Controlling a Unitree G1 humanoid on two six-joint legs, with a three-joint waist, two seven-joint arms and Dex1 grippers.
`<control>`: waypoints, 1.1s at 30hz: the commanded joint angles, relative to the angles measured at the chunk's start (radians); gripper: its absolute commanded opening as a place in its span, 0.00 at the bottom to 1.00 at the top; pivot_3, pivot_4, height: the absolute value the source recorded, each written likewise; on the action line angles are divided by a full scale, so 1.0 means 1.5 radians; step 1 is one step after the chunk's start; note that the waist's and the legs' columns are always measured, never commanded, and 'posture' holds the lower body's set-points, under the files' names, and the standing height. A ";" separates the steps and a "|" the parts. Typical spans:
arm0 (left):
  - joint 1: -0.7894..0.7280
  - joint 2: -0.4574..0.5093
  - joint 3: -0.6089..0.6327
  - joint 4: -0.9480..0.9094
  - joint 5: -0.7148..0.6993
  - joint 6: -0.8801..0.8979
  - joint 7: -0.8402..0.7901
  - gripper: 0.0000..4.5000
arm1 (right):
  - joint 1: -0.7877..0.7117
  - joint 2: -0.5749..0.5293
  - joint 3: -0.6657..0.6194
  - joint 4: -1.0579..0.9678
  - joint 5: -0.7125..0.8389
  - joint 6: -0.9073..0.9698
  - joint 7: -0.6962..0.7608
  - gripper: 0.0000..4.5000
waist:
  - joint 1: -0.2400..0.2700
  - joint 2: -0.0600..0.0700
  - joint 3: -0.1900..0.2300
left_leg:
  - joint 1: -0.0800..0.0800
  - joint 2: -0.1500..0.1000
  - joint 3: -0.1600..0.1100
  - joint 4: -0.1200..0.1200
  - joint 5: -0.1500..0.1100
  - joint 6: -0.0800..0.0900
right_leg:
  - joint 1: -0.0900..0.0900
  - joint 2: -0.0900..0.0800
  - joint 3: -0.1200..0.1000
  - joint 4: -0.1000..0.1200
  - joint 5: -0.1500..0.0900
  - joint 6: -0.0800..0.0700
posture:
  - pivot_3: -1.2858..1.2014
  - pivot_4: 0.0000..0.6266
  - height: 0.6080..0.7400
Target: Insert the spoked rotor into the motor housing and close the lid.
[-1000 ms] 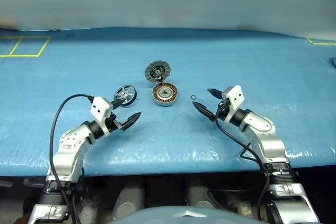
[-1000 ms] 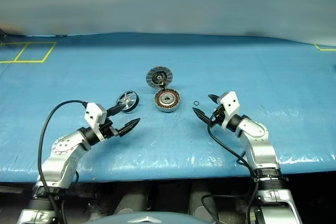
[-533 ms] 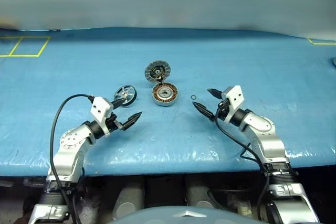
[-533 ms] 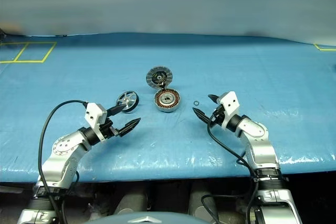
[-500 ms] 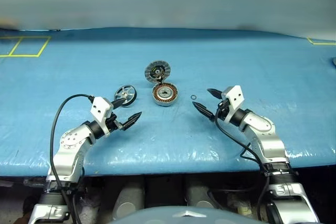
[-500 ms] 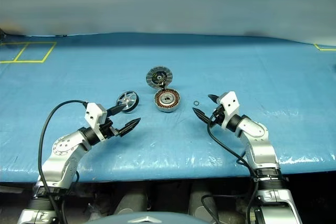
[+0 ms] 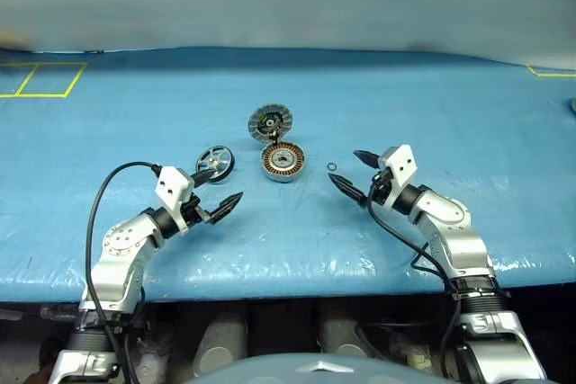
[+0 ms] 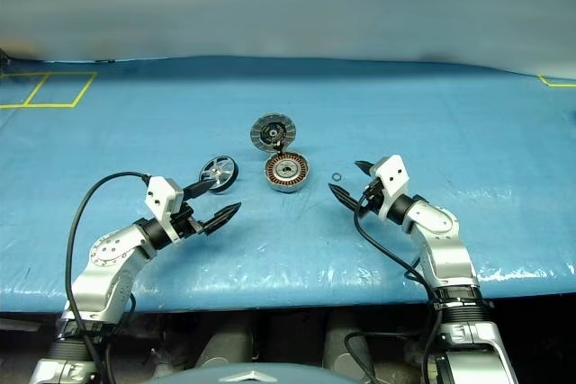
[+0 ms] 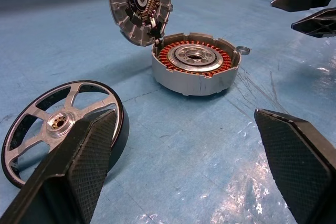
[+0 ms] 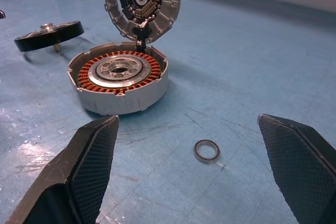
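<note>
From the head views, the left gripper (image 7: pixel 218 189) is hovering over the blue table cover (image 7: pixel 450 105) with its fingers spread wide and nothing between them; the spoked rotor (image 7: pixel 214 162) is lying just past its farther fingertip. The right gripper (image 7: pixel 352 174) is likewise standing wide and empty, a small metal ring (image 7: pixel 331 166) lying just ahead of it. Between the two grippers the motor housing (image 7: pixel 283 161) is sitting open, with the lid (image 7: pixel 270 122) standing tilted up at its far edge.

In the left wrist view, the rotor (image 9: pixel 63 124) is lying flat beside one finger, tilted slightly, and the housing (image 9: pixel 195 69) is sitting ahead, copper windings showing, the lid (image 9: pixel 139 3) propped against its rim.

In the right wrist view, the ring (image 10: pixel 206 151) is lying between the open fingers, the housing (image 10: pixel 121 82) beyond it, the rotor (image 10: pixel 48 34) farther off.
</note>
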 commanded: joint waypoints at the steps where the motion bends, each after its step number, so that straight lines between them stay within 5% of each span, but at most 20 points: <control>1: -0.003 0.004 0.010 -0.025 -0.005 -0.012 -0.003 1.00 | -0.010 0.002 0.000 -0.005 0.004 -0.011 0.004 0.99 | 0.000 0.000 0.000 | 0.000 0.000 0.000 0.000 0.000 0.000 | 0.000 0.000 0.000 0.000 0.000 0.000 | 0.52 0.24 1.00; 10: -0.004 0.000 0.005 -0.025 -0.003 -0.012 -0.002 1.00 | -0.017 -0.026 0.034 -0.016 -0.016 0.011 0.034 0.99 | 0.000 0.000 0.000 | 0.000 0.000 0.000 0.000 0.000 0.000 | 0.000 0.000 0.000 0.000 0.000 0.000 | 0.52 0.24 1.00; 19: 0.003 -0.008 -0.007 -0.018 0.007 -0.017 0.004 1.00 | -0.174 -0.199 0.212 -0.067 -0.212 0.044 0.174 0.99 | -0.008 0.001 0.001 | -0.001 0.000 0.002 0.001 0.000 0.000 | -0.001 -0.001 0.000 0.000 0.000 0.000 | 0.52 0.24 1.00; 26: 0.013 -0.009 -0.019 -0.020 0.020 -0.024 0.006 1.00 | -0.373 -0.144 0.337 0.051 -0.297 -0.052 0.278 0.99 | -0.007 0.000 0.001 | -0.001 0.000 0.001 0.000 0.000 0.000 | -0.002 -0.001 -0.001 -0.001 0.001 0.000 | 0.52 0.24 1.00; 33: 0.030 -0.022 -0.023 -0.029 0.021 -0.032 0.016 1.00 | -0.466 -0.058 0.386 0.202 -0.348 -0.122 0.282 0.99 | -0.003 0.000 0.001 | -0.002 -0.001 0.000 0.000 0.000 0.000 | -0.002 -0.001 -0.001 -0.001 0.002 0.001 | 0.52 0.24 1.00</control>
